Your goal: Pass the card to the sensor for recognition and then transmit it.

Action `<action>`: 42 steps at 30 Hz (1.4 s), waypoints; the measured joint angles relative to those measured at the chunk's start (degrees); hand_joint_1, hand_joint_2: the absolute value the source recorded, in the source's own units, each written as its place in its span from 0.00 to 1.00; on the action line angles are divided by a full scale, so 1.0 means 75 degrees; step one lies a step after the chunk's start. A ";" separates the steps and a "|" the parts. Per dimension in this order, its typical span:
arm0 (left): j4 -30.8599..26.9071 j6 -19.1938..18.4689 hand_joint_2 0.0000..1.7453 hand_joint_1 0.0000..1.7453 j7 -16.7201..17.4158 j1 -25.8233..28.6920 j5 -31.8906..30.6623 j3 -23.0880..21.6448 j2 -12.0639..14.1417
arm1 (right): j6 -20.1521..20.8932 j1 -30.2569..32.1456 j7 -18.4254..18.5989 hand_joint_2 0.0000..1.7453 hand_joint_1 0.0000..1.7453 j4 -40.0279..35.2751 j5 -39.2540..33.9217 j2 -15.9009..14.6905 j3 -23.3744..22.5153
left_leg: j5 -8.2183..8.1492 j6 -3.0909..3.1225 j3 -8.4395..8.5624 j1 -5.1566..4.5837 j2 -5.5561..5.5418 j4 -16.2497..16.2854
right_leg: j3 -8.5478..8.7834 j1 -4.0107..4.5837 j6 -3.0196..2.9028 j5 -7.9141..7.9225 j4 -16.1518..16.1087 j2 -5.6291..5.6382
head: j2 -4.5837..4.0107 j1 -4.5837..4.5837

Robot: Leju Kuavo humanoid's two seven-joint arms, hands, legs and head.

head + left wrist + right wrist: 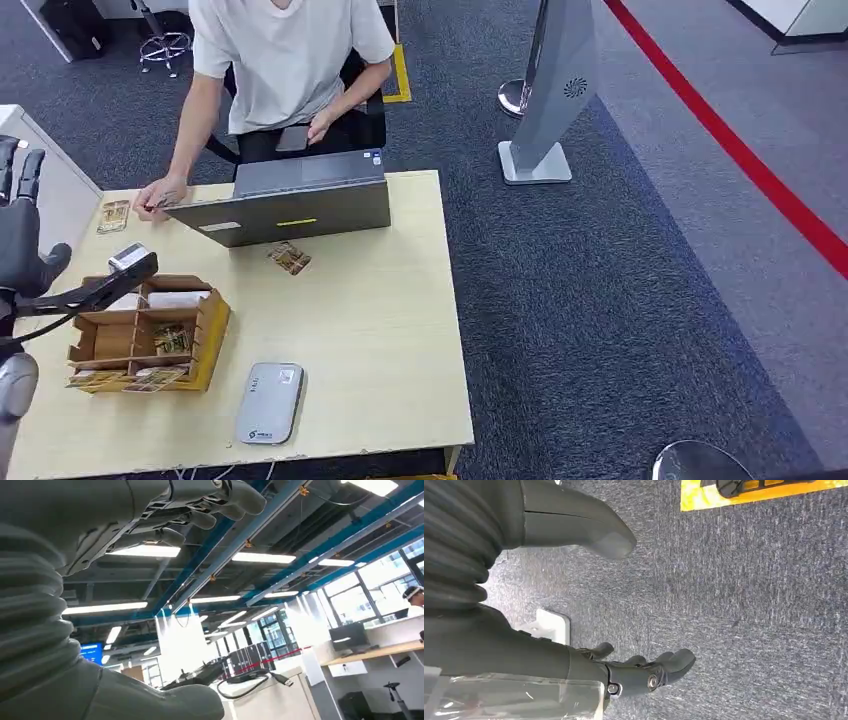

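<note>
The left hand (22, 235) is raised at the far left edge of the scene, beside the left side of the desk (380, 330), with its fingers (220, 502) apart and lightly curled, holding nothing. The right hand (644, 672) hangs down over the carpet, its fingers also loose and holding nothing.

Cards lie in several places: in the wooden organizer (145, 335) on the near left part of the desk, one card (113, 215) at the far left corner, just beside the hand of a person (160, 192), and one small card (289, 258) near the middle, just in front of the laptop (290, 200). The grey sensor (270, 402) lies flat near the front edge, just right of the organizer, its long axis running near to far.

The organizer cards lie to the right of and below the left hand, so this hand is judged clearly the nearer one. The black camera mount on the left wrist reaches over the organizer's far side and may hinder a descent there. Between organizer and sensor the desk surface gives open room for a short move to the right.
</note>
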 joint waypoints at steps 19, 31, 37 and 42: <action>-0.2947 0.1387 1.00 0.00 -0.0227 0.4505 0.0213 -0.0283 -0.0256 | -0.0236 0.0663 0.1026 1.00 0.00 -0.0085 -0.2757 0.0015 0.1251 | -0.0045 0.0020 -0.0007 -0.0006 0.0031 -0.0002 | -0.0007 -0.0006 0.0023 -0.0029 -0.0007 0.0032 | -0.0003 0.0000; -0.3226 0.1822 1.00 0.00 -0.0195 0.5640 0.0312 -0.0280 -0.0361 | -0.0262 0.1836 0.2337 1.00 0.00 -0.1466 -0.4678 0.0015 0.3780 | -0.0045 0.0022 0.0001 -0.0006 0.0030 -0.0002 | 0.0006 -0.0006 0.0024 -0.0030 -0.0007 0.0025 | 0.0000 0.0000; -0.3188 0.1853 1.00 0.00 0.0206 0.5976 0.0443 -0.0280 -0.0373 | -0.0233 0.2034 0.2404 1.00 0.00 -0.1873 -0.4674 0.0017 0.4249 | -0.0047 0.0025 0.0002 -0.0006 0.0030 -0.0002 | 0.0009 -0.0006 0.0024 -0.0030 -0.0008 0.0023 | -0.0003 -0.0003; -0.3063 0.1923 1.00 0.00 0.0277 0.6088 0.0504 -0.0274 -0.0431 | -0.0204 0.2106 0.2457 1.00 0.00 -0.2031 -0.4669 0.0017 0.4386 | -0.0046 0.0025 0.0004 -0.0006 0.0028 -0.0002 | 0.0011 -0.0006 0.0025 -0.0029 -0.0008 0.0021 | -0.0003 -0.0003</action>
